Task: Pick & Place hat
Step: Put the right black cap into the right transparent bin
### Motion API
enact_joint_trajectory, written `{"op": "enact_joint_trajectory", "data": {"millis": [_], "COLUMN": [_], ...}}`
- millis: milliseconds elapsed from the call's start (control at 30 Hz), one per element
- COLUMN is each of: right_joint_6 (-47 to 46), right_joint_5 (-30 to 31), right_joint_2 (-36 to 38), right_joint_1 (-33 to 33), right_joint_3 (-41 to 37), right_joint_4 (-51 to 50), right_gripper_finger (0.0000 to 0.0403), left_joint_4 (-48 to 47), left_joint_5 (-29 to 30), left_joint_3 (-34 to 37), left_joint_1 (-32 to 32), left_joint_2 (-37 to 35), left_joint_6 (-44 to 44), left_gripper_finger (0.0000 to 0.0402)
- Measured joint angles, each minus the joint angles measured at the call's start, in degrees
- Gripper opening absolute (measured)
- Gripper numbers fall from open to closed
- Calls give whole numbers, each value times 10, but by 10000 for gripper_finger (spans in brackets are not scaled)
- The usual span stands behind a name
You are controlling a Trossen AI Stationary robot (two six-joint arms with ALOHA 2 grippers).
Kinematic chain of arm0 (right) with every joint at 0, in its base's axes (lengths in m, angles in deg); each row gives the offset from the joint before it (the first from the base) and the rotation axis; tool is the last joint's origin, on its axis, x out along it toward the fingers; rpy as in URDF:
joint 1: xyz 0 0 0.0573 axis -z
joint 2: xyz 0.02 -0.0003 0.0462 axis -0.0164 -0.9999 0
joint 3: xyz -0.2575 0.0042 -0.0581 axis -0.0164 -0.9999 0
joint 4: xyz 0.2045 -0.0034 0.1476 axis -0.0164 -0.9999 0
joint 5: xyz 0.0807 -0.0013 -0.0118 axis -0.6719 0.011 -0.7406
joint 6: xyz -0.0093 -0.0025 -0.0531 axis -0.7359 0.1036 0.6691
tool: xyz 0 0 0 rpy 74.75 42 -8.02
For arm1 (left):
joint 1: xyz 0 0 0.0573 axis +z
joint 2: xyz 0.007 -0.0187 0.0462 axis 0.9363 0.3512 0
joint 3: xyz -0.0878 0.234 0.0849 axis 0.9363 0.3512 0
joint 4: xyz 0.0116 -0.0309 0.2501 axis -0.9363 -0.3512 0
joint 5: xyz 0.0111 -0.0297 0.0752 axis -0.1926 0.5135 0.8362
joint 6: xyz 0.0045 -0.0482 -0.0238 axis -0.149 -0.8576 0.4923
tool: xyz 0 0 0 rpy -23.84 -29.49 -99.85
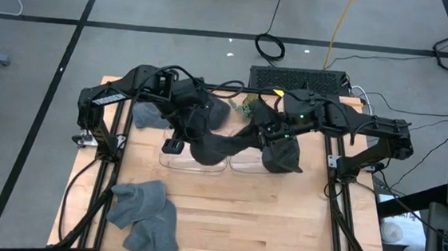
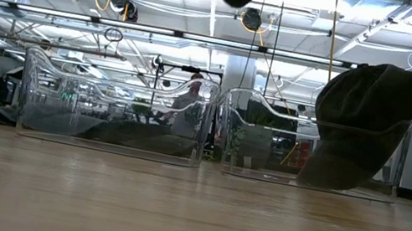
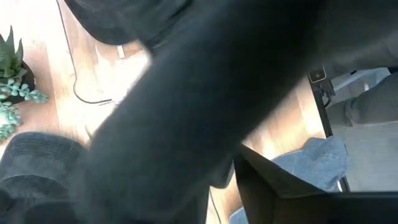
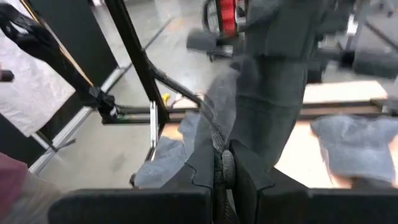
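Stretching one dark hat [image 1: 218, 145] over two clear bins [image 1: 175, 162], right gripper [image 4: 224, 171] pinches it; left gripper's [image 1: 182, 134] state unclear.

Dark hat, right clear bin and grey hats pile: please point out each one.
dark hat [image 2: 370, 102], low view, on its crown.
right clear bin [image 2: 266, 139], low view, front wall.
grey hats pile [image 1: 146, 216], high view, its middle.

Two clear bins [image 1: 197, 162] sit side by side mid-table — a small green plant [image 1: 250, 106] behind them, cables [image 1: 269, 45] on the floor beyond.
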Motion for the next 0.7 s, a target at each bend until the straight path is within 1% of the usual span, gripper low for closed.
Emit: {"op": "enact_joint_trajectory", "data": {"millis": [100, 267, 533, 700], "right_joint_6": [5, 12, 17, 17], "right_joint_5": [13, 16, 27, 44], "right_joint_2": [7, 18, 33, 36], "right_joint_1": [0, 4, 9, 12], "right_joint_3": [0, 0, 0, 0], "right_joint_4": [-4, -8, 0, -3], "right_gripper_finger": [14, 14, 14, 14], "left_joint_4": [-2, -2, 2, 34], "left_joint_5": [0, 0, -1, -10], "left_joint_3": [1, 1, 0, 0], "left_joint_1": [2, 16, 60, 87], "left_joint_2": [-6, -28, -76, -107], "left_joint_6": [-1, -12, -35, -74], "left_gripper_finger": [110, 150, 211, 252]}}
